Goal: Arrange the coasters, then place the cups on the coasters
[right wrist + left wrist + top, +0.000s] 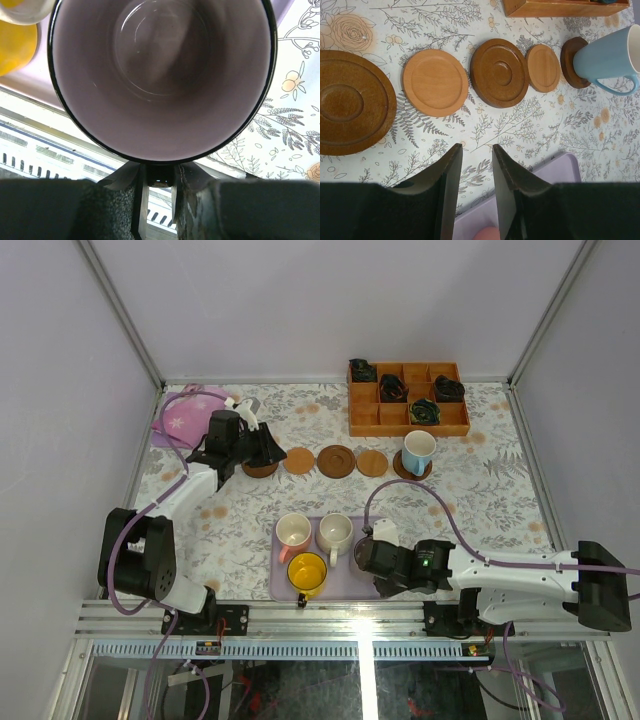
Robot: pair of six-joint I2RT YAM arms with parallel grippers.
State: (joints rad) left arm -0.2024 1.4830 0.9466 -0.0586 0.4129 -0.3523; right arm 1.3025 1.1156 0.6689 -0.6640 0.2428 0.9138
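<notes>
My right pincer [159, 172] pinches the near side of the greyish purple cup [160, 75] at the tray's [345, 580] right end. My left pincer [476, 155], slightly spread and empty, hovers beside the row of coasters [500, 72].

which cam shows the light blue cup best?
Top external: the light blue cup shows whole, standing on the dark coaster at the right end of the row. Left wrist has it closer, with its handle, but the frame edge crops it. Right wrist misses it; a greyish purple cup fills that view.
</notes>
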